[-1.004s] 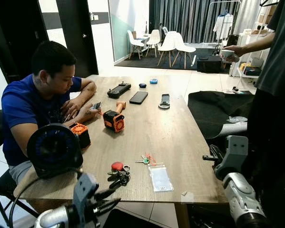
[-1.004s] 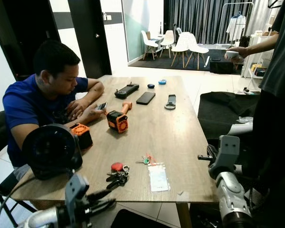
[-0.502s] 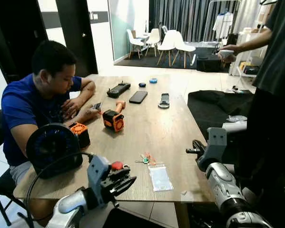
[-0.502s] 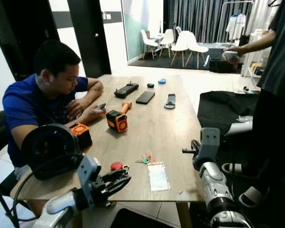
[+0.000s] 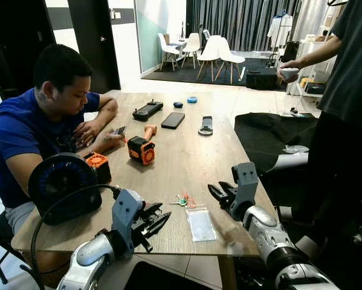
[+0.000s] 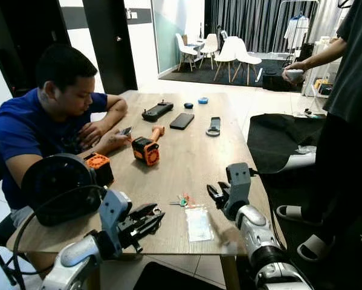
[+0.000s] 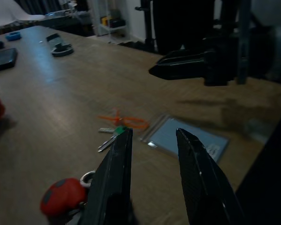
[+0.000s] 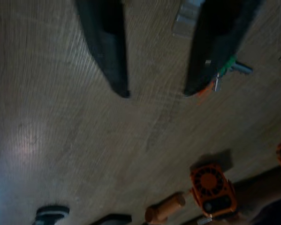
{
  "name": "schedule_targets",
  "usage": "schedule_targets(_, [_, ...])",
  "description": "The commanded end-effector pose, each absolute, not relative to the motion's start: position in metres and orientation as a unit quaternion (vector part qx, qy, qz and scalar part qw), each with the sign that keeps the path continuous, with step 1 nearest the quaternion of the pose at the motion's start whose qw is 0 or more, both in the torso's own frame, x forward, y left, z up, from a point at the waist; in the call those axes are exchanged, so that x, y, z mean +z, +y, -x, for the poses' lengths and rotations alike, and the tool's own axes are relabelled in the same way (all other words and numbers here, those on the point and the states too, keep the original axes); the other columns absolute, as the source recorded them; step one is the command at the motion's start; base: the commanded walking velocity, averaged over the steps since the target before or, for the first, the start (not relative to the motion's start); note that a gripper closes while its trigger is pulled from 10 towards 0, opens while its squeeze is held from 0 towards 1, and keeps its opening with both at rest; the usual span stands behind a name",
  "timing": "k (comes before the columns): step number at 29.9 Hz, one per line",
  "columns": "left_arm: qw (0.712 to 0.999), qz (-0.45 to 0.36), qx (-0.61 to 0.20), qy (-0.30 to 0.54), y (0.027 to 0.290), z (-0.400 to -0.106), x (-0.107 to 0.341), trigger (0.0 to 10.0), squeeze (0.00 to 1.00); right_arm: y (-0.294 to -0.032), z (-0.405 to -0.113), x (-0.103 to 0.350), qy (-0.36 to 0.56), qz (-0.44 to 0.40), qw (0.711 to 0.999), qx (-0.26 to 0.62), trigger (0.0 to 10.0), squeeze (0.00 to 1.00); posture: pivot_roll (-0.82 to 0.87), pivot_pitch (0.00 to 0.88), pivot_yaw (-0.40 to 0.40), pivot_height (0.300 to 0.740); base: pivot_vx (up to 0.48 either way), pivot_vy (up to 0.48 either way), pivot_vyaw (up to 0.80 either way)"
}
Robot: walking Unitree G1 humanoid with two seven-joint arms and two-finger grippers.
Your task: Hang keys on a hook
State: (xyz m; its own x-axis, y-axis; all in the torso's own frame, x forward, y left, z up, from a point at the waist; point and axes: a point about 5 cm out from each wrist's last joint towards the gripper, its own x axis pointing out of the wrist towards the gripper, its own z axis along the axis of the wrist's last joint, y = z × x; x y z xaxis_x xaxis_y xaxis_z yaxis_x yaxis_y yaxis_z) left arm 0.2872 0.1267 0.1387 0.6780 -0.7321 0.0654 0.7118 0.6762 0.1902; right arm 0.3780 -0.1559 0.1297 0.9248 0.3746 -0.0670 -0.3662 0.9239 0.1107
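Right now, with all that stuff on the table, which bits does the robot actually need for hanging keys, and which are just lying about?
For the job:
- key bunch with red fob
- small green-tagged keys
- left tool, open beside the bunch
- right tool, open over the table

No hook can be made out.

Lying about:
- clear plastic bag
- orange power tool
- phone
- black round device

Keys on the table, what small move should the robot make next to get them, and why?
Probably ease the left gripper down onto the keys: its fingers stand open just short of them, and the keys lie loose on the table beside the plastic bag.
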Motion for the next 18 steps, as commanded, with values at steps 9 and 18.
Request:
schedule_targets(9, [0.913,-0.081,-0.394,-0.061,0.112,-0.280,0.134,10.0,0.00,-0.141,-0.381,0.128,0.072,-0.034,0.972,0.222,10.0,0.00,0.04,0.107,0.001,0.740,0.000,0.000,0.00])
schedule_targets(18, [0.921,-0.084,-0.375,-0.064,0.111,-0.281,0.136,10.0,0.00,-0.134,-0.388,0.136,0.078,-0.060,0.971,0.216,10.0,0.00,0.05,0.120,-0.003,0.740,0.000,0.000,0.00])
